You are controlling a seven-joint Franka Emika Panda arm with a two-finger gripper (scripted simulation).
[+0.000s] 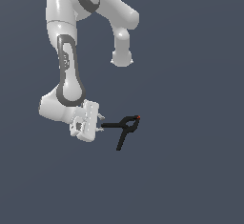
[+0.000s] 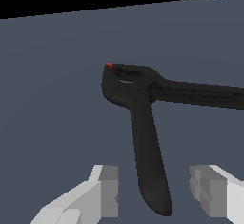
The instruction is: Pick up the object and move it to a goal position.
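The pincer (image 1: 100, 123) stands wide, its two fingers to either side of one handle of the black spring clamp (image 1: 125, 127) without visibly touching it; in the wrist view that handle runs between the pads (image 2: 110, 189) with a gap on both sides. The clamp lies just beside the pincer, toward the exterior view's right, its red tip (image 1: 138, 117) pointing away from the arm and its second handle splayed off at an angle. The step in hand looks like the grasp: it would go best by keeping the handle centred between the fingers, easing in a little so the pads cover more of its length, then closing squarely, since so thin and rounded a handle could twist or slip out. The arm (image 1: 66, 70) is folded low, its wrist turned so the pincer points sideways at the clamp, not straight down; no goal marker shows
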